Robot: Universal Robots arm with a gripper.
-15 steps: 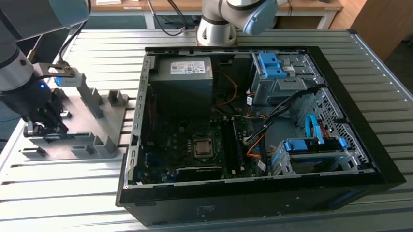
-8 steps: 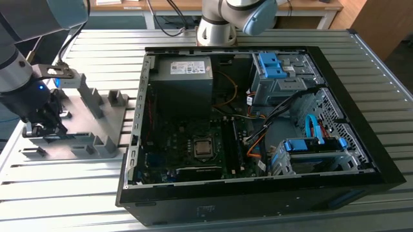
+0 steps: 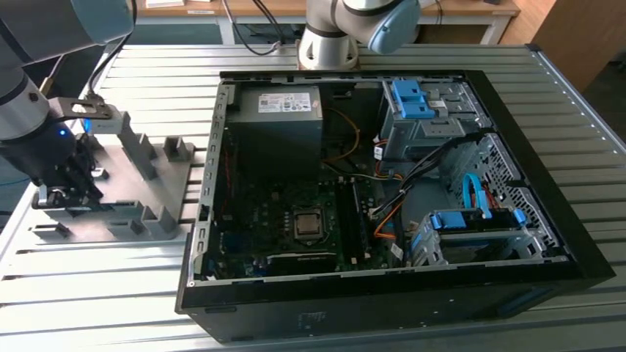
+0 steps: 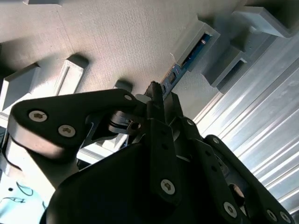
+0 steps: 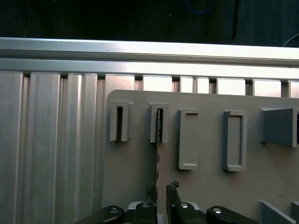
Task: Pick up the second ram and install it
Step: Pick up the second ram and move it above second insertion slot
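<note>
The hand (image 3: 61,194), its grip one I cannot tell, straddles the second ram (image 4: 182,65) standing edge-on in its grey slotted holder (image 4: 194,35) at the computer case's (image 3: 391,312) 9 o'clock; it is best centred squarely and drawn straight out.

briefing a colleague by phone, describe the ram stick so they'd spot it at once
Find the grey fixture plate on the slatted table, to the exterior view's left of the open computer case. The ram stick stands on edge in one of its slotted blocks, right in front of the gripper. It is the only thin blue circuit board among plain grey plastic blocks.
</note>
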